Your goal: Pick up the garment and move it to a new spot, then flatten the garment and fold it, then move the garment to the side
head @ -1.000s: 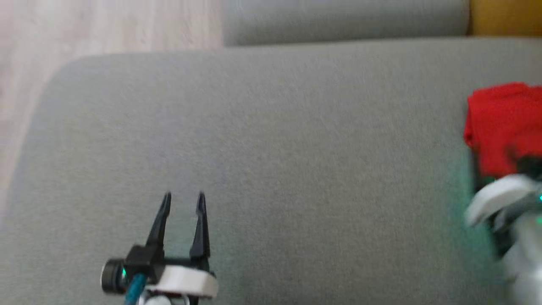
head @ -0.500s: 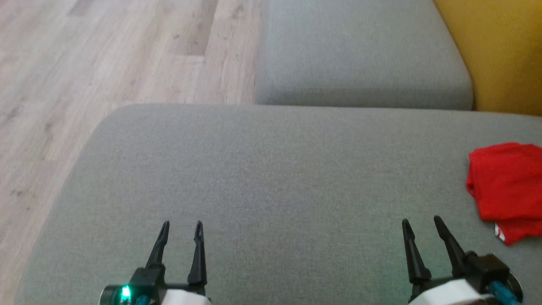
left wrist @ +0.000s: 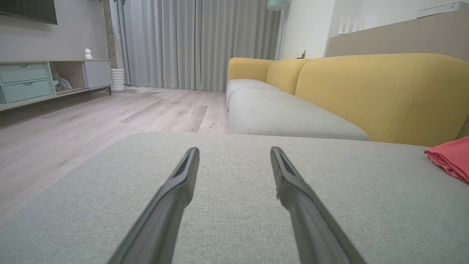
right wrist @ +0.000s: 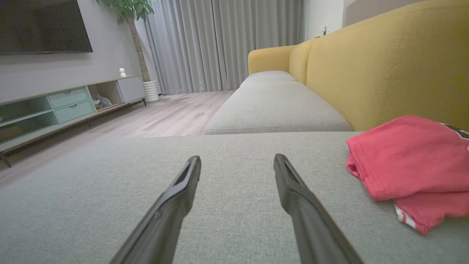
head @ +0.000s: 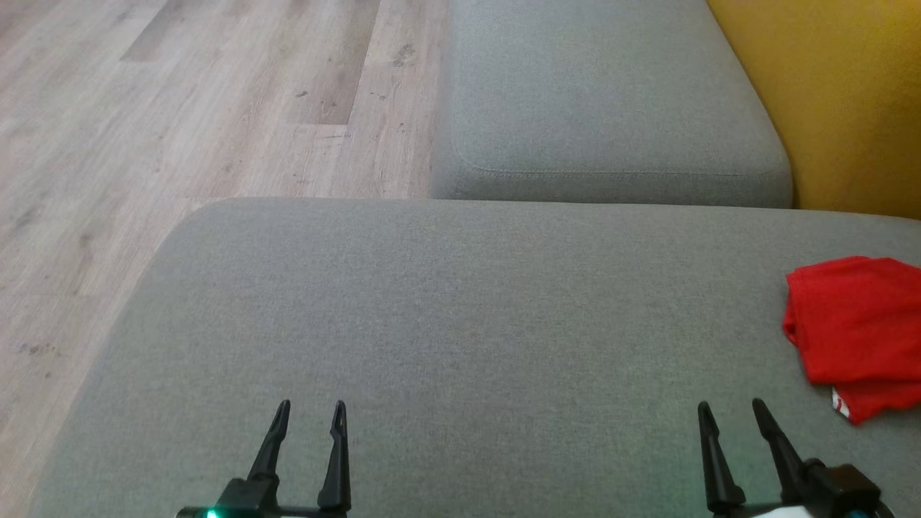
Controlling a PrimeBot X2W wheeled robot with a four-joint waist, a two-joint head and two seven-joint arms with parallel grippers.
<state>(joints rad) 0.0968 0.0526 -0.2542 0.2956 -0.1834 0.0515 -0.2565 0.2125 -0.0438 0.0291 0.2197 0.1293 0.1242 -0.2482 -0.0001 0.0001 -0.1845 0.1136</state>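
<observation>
Two grippers, both spread and empty: left gripper [head: 311, 406] by the near-left edge of the cushion [head: 460, 309], right gripper [head: 729, 405] by its near-right edge. Red garment [head: 856, 324] folded at the cushion's right edge, near the right gripper, apart from it. Looks nearly finished. Risk from here: brushing the stack with a right-arm sweep, undoing the fold or nudging it off the edge.
</observation>
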